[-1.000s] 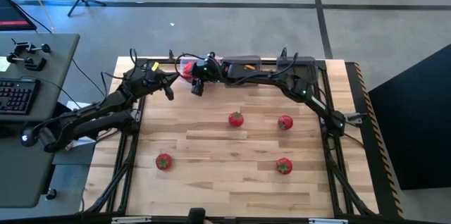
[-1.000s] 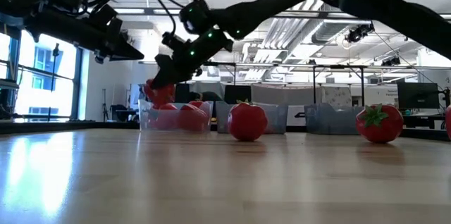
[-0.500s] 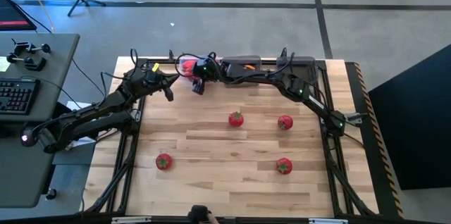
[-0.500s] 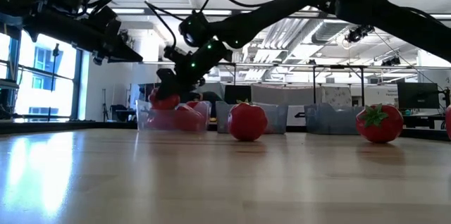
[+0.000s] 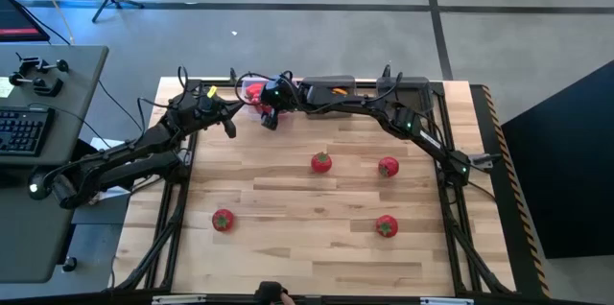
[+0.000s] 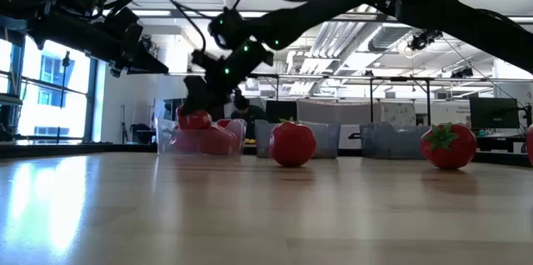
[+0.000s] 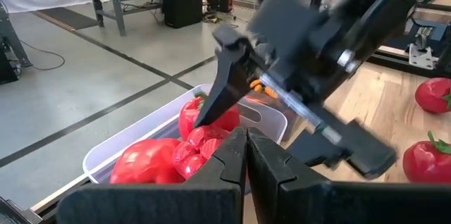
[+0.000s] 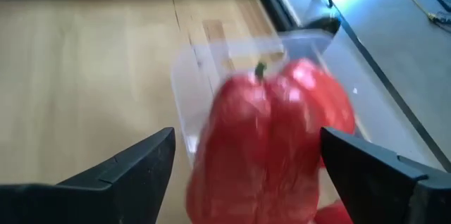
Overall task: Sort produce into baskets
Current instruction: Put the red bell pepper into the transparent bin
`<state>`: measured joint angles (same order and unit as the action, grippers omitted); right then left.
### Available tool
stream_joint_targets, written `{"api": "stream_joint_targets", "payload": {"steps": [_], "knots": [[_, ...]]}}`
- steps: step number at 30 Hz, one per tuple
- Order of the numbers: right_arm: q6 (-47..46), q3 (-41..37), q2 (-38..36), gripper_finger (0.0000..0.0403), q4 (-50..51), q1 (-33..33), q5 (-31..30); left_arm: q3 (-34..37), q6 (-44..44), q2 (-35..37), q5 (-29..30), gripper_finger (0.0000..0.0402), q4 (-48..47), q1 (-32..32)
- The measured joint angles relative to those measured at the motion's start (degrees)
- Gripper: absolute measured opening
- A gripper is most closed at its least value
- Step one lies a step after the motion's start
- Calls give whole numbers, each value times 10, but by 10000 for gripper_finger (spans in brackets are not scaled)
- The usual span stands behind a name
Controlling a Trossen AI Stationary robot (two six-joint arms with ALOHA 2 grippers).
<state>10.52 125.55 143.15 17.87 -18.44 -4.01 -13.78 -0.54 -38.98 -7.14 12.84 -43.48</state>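
The wooden surface (image 5: 317, 199) takes up most of the scene, pale planks with a dark frame around it, and behind it is an open workshop with desks and screens. Along the far edge sit the bins: a clear bin (image 5: 251, 91) at the left end, then two grey bins (image 6: 321, 140) beside it.

Four tomatoes (image 5: 320, 162) lie well apart on the planks, unsorted. They look firm, smooth and round, so I'd expect them to roll if nudged; taking one across its widest part, below the green top, seems safest, and without much squeeze.

The right claw (image 8: 246, 160) hangs over the clear bin with its fingers spread wide, and a red pepper (image 8: 278, 132) sits between them, over the bin. I'd say it has been let go, though from here I can't be certain it is free of both fingers. The pepper looks light, hollow, glossy and lumpy, best gripped across its shoulders. More peppers (image 7: 151, 160) are already piled in that bin.

The left claw (image 7: 244, 155) is pressed together, empty, hovering just beside the clear bin.
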Motion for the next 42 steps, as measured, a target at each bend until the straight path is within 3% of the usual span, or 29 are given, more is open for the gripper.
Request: {"api": "stream_joint_targets", "payload": {"steps": [8, 11, 14, 20, 22, 28, 31, 42], "knots": [[-1, 53, -1, 338, 47, 1, -5, 0, 0, 0, 0, 0, -2, 0], [12, 67, -1, 308, 67, 4, -53, 0, -1, 0, 0, 0, -3, 0], [39, 87, -1, 244, 89, 7, -95, 0, -2, 0, 0, 0, -7, 0], [23, 79, -2, 51, 88, 5, -56, 0, -6, 0, 0, 0, -12, 0], [19, 68, -2, 14, 86, 2, -41, 0, -6, 0, 0, 0, -12, 0], [-5, 37, -2, 33, 52, -6, 0, 0, -2, 0, 0, 0, -11, 0], [-4, 31, -2, 22, 43, -8, 37, 0, -1, 0, 0, 0, -11, 0], [-16, 31, 0, 1, 46, -18, 67, 0, -1, 0, 0, 0, -14, 0]]}}
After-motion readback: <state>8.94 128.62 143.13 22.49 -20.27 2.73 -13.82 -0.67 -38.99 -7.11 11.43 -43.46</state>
